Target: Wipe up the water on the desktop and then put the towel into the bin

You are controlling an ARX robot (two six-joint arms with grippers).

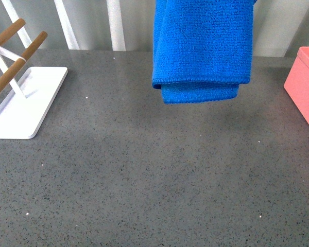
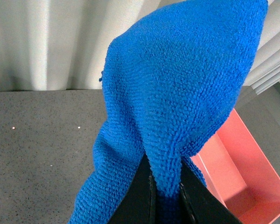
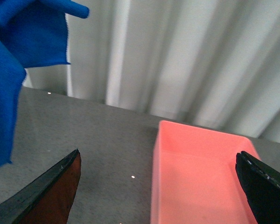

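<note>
The bright blue towel (image 1: 202, 49) hangs in folds above the far middle of the dark grey desktop (image 1: 144, 170), its lower hem clear of the surface. My left gripper (image 2: 165, 189) is shut on the towel (image 2: 182, 93), a fold pinched between its black fingers. The salmon-pink bin (image 1: 305, 85) stands at the right edge of the desktop; in the left wrist view the bin (image 2: 242, 172) lies just beyond the towel. My right gripper (image 3: 163, 179) is open, its fingers wide apart with the empty bin (image 3: 200, 177) beyond them. No water shows on the desktop.
A flat white tray (image 1: 26, 100) with wooden bars (image 1: 13, 54) stands at the far left. Pale vertical panels (image 1: 82, 23) close off the back of the desktop.
</note>
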